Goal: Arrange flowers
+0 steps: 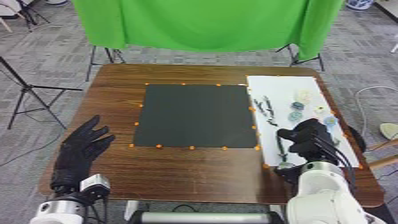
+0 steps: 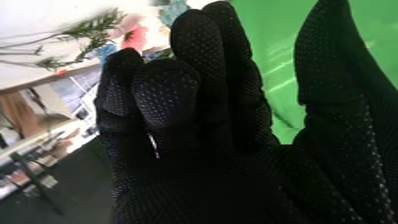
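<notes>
While the right hand hovers empty, fingers curled and thumb spread, blue flowers lie just beyond it.

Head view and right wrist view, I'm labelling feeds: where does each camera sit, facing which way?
Head view: on the robot's head, facing forward and down over the table; left hand and right hand show.
Right wrist view: on the right arm's wrist, facing along the right hand towards its fingertips.
Shared: right hand, green cloth, flowers.

Brn tbl, dk mat, wht sheet
</notes>
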Robot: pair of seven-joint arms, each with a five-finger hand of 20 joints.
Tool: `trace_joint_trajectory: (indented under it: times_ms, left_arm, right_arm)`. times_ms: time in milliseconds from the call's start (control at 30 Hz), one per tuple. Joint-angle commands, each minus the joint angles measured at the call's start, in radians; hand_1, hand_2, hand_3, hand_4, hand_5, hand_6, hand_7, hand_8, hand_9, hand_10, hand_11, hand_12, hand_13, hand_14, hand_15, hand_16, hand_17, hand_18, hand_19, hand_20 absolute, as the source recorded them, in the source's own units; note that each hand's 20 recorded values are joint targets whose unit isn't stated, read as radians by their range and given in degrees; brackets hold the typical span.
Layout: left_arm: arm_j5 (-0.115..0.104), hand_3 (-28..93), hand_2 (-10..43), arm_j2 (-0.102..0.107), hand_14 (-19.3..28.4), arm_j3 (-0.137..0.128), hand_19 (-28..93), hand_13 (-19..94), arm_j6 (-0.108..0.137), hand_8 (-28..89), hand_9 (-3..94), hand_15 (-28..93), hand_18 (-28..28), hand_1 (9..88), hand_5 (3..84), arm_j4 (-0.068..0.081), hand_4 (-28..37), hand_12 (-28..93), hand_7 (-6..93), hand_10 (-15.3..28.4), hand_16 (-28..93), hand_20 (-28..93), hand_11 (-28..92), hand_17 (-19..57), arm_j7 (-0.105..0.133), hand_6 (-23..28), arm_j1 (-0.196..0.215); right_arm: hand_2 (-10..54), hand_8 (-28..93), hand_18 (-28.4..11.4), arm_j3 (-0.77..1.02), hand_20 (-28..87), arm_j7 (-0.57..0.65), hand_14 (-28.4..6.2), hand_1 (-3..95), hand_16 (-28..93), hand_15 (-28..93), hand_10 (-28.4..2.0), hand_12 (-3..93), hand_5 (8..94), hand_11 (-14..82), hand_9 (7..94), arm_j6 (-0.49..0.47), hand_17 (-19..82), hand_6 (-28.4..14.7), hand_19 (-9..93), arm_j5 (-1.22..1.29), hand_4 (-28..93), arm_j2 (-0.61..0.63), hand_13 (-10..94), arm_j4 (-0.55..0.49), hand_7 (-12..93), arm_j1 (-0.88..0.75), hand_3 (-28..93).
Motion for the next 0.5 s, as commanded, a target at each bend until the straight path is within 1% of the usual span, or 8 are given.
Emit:
trace_joint_trajectory:
  times_ms: [33,67,200,233,333,500]
  left_arm:
    - [-0.005,81,6.9,0.007,25.4,-0.010,65,26,0.002,-10,32.3,49,23.9,25.0,34.1,-0.007,-18.8,8,13.5,18.8,-9,-6,26,-7.5,0.002,8.5,0.016]
    - [-0.003,81,7.0,0.007,25.4,-0.013,65,26,0.000,-10,32.2,49,23.8,25.0,34.0,-0.009,-18.8,8,13.5,18.8,-9,-6,26,-7.5,-0.002,8.5,0.018]
    - [-0.005,81,6.9,0.015,25.4,-0.019,65,26,0.001,-10,32.2,49,23.8,24.9,34.0,-0.009,-18.7,8,13.5,18.8,-9,-6,26,-7.5,0.002,8.6,0.021]
    - [-0.003,81,6.9,0.014,25.3,-0.025,65,26,-0.005,-10,32.1,49,23.8,24.9,34.0,-0.010,-18.7,8,13.5,18.7,-10,-6,26,-7.5,-0.002,8.6,0.022]
    - [-0.001,81,6.9,0.016,25.3,-0.029,65,26,-0.007,-10,32.1,49,23.8,24.9,34.0,-0.010,-18.5,8,13.5,18.7,-10,-6,26,-7.5,-0.008,8.6,0.020]
    - [0.000,81,6.9,0.016,25.2,-0.034,65,26,-0.012,-10,32.0,49,23.8,24.9,34.0,-0.009,-18.5,8,13.4,18.7,-10,-6,26,-7.5,-0.011,8.6,0.019]
  right_arm:
    - [-9.5,-17,-24.2,-0.015,27,0.028,-10.2,33.5,17,82,-18.7,20.5,67.7,57.1,70.2,-0.066,40,-8.4,93,0.005,-26,0.013,71,0.039,36,0.020,83]
    - [-9.5,-17,-24.2,-0.015,27,0.030,-10.2,33.5,17,82,-18.7,20.5,67.7,57.1,70.2,-0.078,40,-8.4,93,-0.002,-26,0.013,71,0.044,36,0.016,83]
    - [-9.5,-17,-24.4,-0.020,26,0.036,-10.6,33.6,17,82,-18.8,20.6,67.7,56.9,70.2,-0.120,40,-8.4,93,0.000,-26,0.008,71,0.060,36,0.018,83]
    - [-9.5,-17,-24.5,-0.030,26,0.041,-10.6,33.7,17,82,-18.9,20.6,67.7,56.8,70.2,-0.128,39,-8.4,93,-0.011,-26,0.008,71,0.067,36,0.023,83]
    - [-9.5,-17,-24.4,-0.045,25,0.051,-10.6,33.8,18,82,-18.9,20.7,67.7,56.7,70.1,-0.159,39,-8.4,93,-0.019,-26,0.013,71,0.078,36,0.027,83]
    - [-9.5,-17,-24.4,-0.097,25,0.072,-10.6,35.4,17,81,-18.8,20.5,67.5,56.6,70.1,-0.190,40,-8.3,93,-0.064,-26,0.019,71,0.106,36,0.060,83]
